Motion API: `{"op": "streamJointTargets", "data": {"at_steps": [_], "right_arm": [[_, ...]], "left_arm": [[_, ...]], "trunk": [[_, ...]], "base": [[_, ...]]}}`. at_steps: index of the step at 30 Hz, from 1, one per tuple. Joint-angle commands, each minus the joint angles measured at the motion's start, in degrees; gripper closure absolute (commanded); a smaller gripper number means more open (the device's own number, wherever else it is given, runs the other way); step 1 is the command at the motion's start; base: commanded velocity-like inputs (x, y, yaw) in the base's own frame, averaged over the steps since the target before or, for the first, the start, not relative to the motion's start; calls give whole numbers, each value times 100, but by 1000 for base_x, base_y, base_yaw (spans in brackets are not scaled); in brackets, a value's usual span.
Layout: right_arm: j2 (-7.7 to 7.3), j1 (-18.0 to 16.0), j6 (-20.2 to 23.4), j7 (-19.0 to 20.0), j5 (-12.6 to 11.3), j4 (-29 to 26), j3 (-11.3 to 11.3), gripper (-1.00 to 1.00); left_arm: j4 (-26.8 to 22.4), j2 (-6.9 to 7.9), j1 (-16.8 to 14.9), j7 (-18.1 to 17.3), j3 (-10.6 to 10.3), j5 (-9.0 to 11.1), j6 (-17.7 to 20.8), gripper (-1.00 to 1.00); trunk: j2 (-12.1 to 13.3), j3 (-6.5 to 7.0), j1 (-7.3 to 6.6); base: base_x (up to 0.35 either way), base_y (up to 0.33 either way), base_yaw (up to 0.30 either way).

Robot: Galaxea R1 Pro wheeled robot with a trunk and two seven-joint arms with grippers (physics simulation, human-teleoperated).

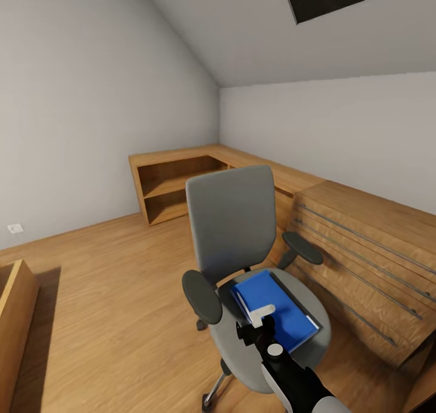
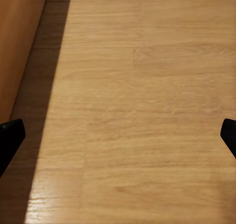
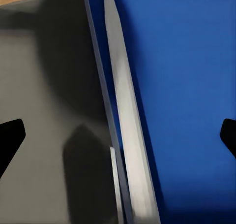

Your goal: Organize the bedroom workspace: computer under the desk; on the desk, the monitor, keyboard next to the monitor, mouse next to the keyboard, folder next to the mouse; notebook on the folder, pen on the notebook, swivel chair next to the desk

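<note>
**Ana:** Right arm first, since it sits closest to the head camera: the right gripper [image 1: 261,320] hangs over the front part of the swivel chair [image 1: 233,219], just above the near left corner of the folder [image 1: 275,310].

**Ben:** And the folder itself?

**Ana:** Bright blue, flat, rectangular, with a pale strip of page edges along its left side. It lies on the grey seat, between the two black armrests, turned a little askew. Behind the chair stand a light wooden chest of drawers [image 1: 363,261] and a low wooden shelf unit [image 1: 175,186]; grey walls, plank floor [image 1: 109,292].

**Ben:** Left wrist view?

**Ana:** Bare planks [image 2: 142,106] and a wooden panel [image 2: 19,42] at one side. The left gripper [image 2: 118,135] is spread wide, its two dark tips at opposite edges, with nothing between them.

**Ben:** Right wrist view?

**Ana:** The right gripper [image 3: 118,135] is spread too, one tip over the grey seat [image 3: 44,111], the other over the blue cover [image 3: 182,86]. The folder's pale edge [image 3: 125,115] runs between them, so the jaws straddle it without touching.

**Ben:** So how would you take it?

**Ana:** I judge this to be the reach for the folder. It lies flat, so a pinch needs one finger under the cover: I'd come down at the edge, slide the lower finger along the soft seat beneath it, then close gently. Gripping near a corner may let the folder sag or swing, so I'd lift slowly and level
</note>
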Motion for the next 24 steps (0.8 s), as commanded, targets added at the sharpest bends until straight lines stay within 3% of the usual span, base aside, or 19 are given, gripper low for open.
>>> {"op": "streamJointTargets", "data": {"at_steps": [1,9,10,24], "right_arm": [[-8,-3,9,-53,-55,223,34,-100],[-12,-3,11,-56,-56,228,33,-100],[-12,-3,11,-57,-56,228,33,100],[-12,-3,20,-69,-51,227,33,100]], "left_arm": [[-6,9,0,29,-27,54,-33,-100],[-6,9,0,29,-27,54,-33,-100],[-6,9,0,29,-27,54,-33,-100],[-6,9,0,29,-27,53,-33,-100]], "trunk": [[-1,-5,0],[-1,-5,0],[-1,-5,0],[-1,-5,0]], "base": [[0,0,0],[0,0,0],[0,0,0],[0,0,0]]}}
